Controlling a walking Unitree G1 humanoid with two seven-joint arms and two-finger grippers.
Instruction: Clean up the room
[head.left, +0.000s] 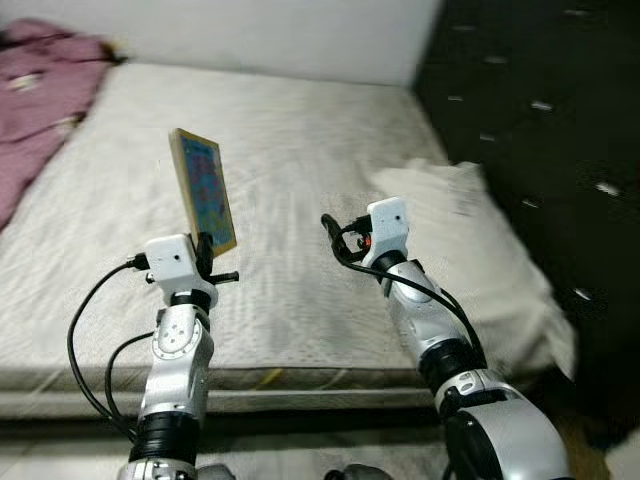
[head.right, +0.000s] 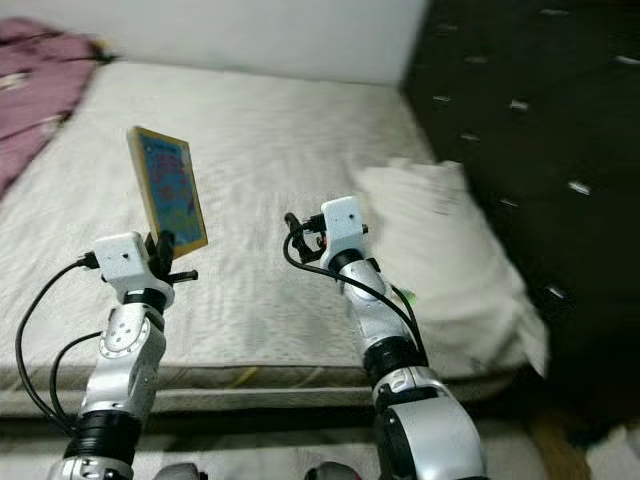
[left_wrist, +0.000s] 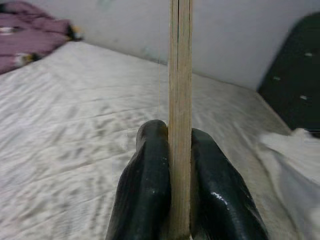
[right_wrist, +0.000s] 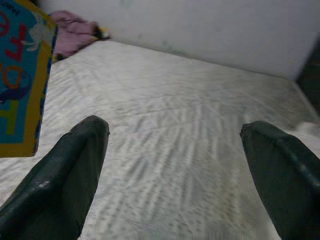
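One book (head.left: 204, 192): thin, board-like, yellow-bordered with a blue, brightly printed cover. Held upright in the air above the near half of the mattress, its lower edge clamped, its cover facing the robot's right. In the left wrist view it (left_wrist: 180, 120) appears edge-on, a pale strip standing straight up between the two black fingers (left_wrist: 150, 190).

One left gripper (head.left: 212, 255): clamped on the book's bottom edge, a finger pressed to each face, raised before the robot on its silver arm.

One right gripper (right_wrist: 175, 165): fingers spread wide, nothing between them, held above the mattress just to the right of the book and apart from it. A corner of the book's cover (right_wrist: 22, 80) shows beside one of its fingers (right_wrist: 65, 175).

One mattress (head.left: 300, 140): pale, bare, ribbed cloth surface, running back to a white wall (head.left: 280, 35).

One white pillow (head.left: 470, 250): crumpled, lying at the mattress's right edge, near the right arm.

One pink blanket (head.left: 40, 90): bunched at the far left corner of the mattress, well apart from the book.

One dark panel (head.left: 540, 150): black with small pale marks, standing along the right side of the bed.
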